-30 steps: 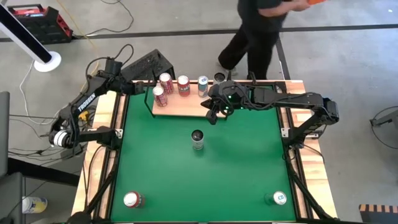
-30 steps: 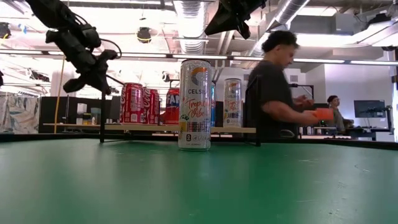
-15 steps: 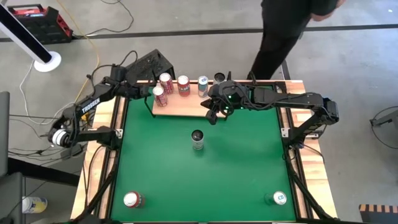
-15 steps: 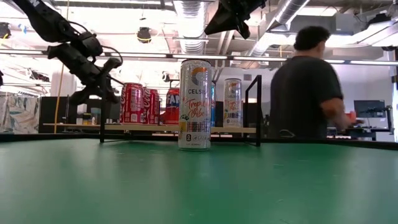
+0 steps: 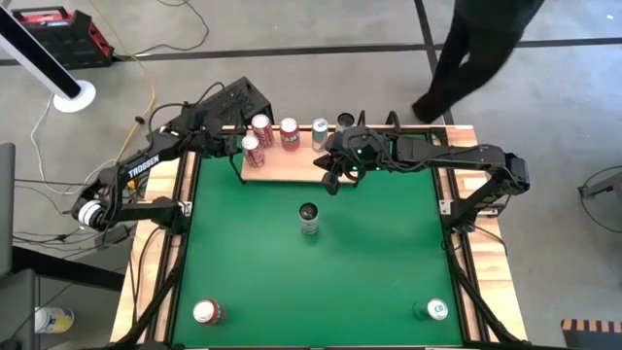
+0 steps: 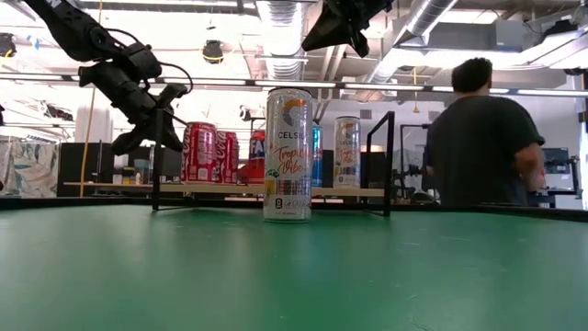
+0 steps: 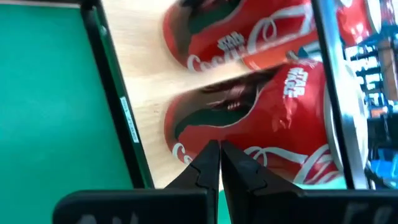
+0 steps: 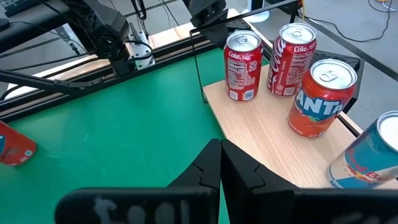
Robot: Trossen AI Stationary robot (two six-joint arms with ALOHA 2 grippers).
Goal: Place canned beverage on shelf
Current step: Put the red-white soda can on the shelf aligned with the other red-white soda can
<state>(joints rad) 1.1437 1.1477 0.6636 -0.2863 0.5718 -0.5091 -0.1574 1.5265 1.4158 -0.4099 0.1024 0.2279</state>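
A tall white Celsius can [image 5: 309,219] [image 6: 288,154] stands upright on the green table, in front of the shelf. The shelf [image 5: 292,167] [image 8: 261,130] is a light-wood board with black rails at the table's far edge. It carries two red Coca-Cola cans [image 5: 251,148], an orange Fanta can [image 8: 320,93] and a blue can [image 5: 320,131]. My left gripper [image 5: 231,144] [image 7: 219,149] is shut at the shelf's left end, pointing at the nearer red can [image 7: 261,124]. My right gripper [image 5: 334,179] [image 8: 219,149] hangs shut above the shelf's front edge, holding nothing. My left gripper's shut fingertips stand right at the side of the nearer red Coca-Cola can [image 7: 231,132], coming slanting down from the table's left. Whether they touch the can or the shelf's left rail [image 7: 115,99], I cannot tell.
Two more cans stand near the table's front corners, a red-topped one [image 5: 207,312] and a green one [image 5: 435,309]. A person [image 5: 476,49] [image 6: 482,138] walks past behind the table's far right. The green felt between the Celsius can and the front edge is free.
My left gripper has moved down and toward the shelf's left end, staying shut. The shelf with its cans has slid slightly toward the table's right. The person has walked to the right behind the table.
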